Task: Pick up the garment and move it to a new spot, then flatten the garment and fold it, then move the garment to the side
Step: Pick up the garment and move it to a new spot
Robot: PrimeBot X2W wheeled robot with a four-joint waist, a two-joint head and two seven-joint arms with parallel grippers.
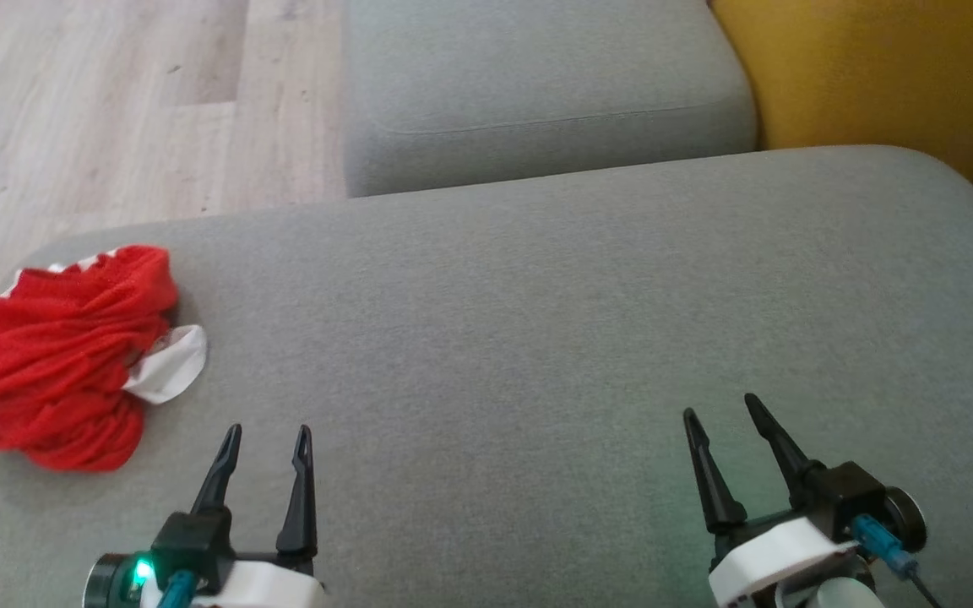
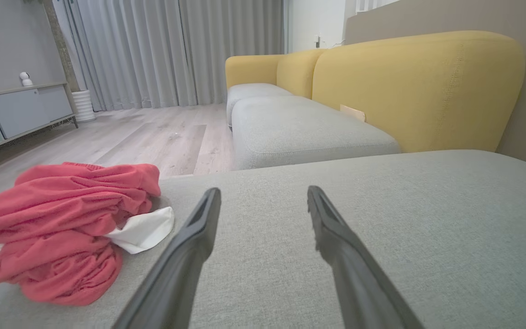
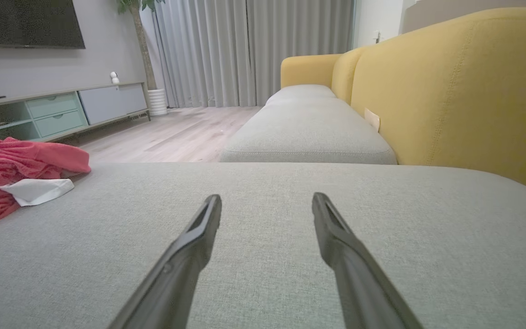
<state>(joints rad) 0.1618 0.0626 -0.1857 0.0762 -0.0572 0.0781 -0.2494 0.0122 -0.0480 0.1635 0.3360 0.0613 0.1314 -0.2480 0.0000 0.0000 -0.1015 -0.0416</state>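
Grey sofa seat point(image 1: 537, 338): seen spread wide beneath both tools | Garment point(image 1: 64, 355): red with white trim, crumpled in a heap at the seat's left edge | Left tool point(image 1: 269, 435): held wide open, nothing gripped, near the garment | Right tool point(image 1: 719, 405): held wide open, nothing gripped, well apart from it

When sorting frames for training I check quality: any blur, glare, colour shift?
Head view: even light, garment vivid red, green glow on the left gripper. Left wrist view: garment washed pink, fingers soft near the lens. Right wrist view: same pink cast, no glare, right gripper likewise soft.
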